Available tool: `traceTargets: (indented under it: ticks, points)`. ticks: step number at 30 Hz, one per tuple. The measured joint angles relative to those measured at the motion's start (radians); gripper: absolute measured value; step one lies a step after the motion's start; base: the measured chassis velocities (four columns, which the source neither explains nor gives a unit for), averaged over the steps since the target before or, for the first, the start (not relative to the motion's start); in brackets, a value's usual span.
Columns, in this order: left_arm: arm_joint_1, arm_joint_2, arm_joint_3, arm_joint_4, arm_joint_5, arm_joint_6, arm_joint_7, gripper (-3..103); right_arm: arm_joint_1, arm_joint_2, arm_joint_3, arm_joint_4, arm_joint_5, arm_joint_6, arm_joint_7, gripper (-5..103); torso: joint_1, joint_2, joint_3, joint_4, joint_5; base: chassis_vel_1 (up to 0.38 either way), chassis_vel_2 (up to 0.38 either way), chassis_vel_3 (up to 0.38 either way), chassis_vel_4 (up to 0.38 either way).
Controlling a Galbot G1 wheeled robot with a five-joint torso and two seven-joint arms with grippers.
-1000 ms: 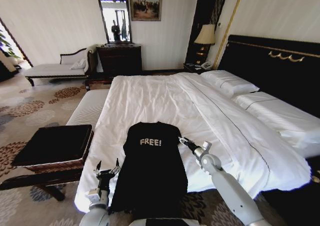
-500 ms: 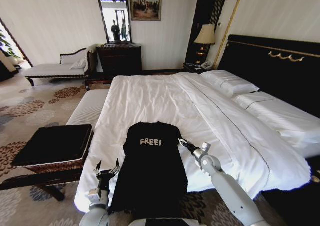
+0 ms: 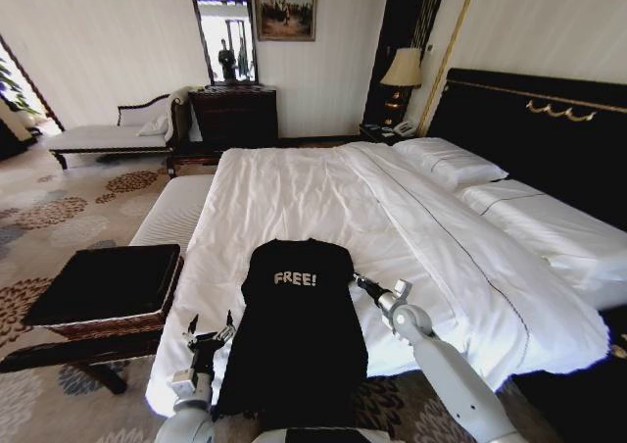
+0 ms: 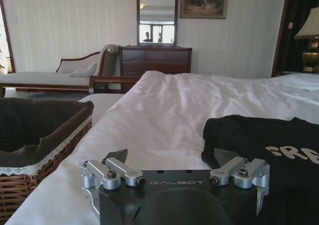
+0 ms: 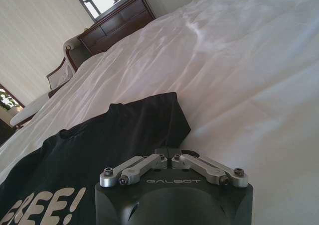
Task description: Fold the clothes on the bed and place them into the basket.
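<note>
Nearest the robot, at about 7 o'clock in the head view, the left gripper [image 3: 209,331] hovers just off the lower left edge of the black T-shirt [image 3: 294,335], its fingers spread wide apart and holding nothing; the left wrist view shows the same open gap in the left gripper [image 4: 172,158] over white sheet, with the shirt [image 4: 264,150] just beside it. At about 5 o'clock the right gripper [image 3: 359,281] reaches in to the shirt's right sleeve, fingers pressed together; from the right wrist view the closed tips [image 5: 168,153] sit at the sleeve edge of the shirt [image 5: 99,150], though whether cloth is caught between them I cannot tell. The shirt lies flat, "FREE!" upward, on the near side of the bed [image 3: 323,193], hem draping over the edge. At 9 o'clock, off the bed, stands the basket [image 3: 103,291]. Farther off at 2 o'clock lie the pillows [image 3: 451,159].
</note>
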Motion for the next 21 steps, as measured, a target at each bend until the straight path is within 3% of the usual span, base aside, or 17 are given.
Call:
traceTargets:
  ticks: [14, 21]
  points:
    - [-0.003, 0.002, -0.005, -0.002, -0.007, -0.001, 0.000, 99, 0.035, -0.027, 0.000, 0.014, -0.005, 0.002, 0.020, 0, 0.000, 0.000, 0.000, 0.0002, 0.0001, 0.000, 0.000, 0.000, 0.000]
    - [0.001, 0.003, -0.008, -0.008, -0.013, -0.003, 0.000, 99, 0.068, -0.062, -0.007, 0.000, -0.023, -0.035, 0.037, 0, 0.000, 0.000, 0.000, 0.0001, 0.0000, 0.000, 0.000, 0.000, 0.000]
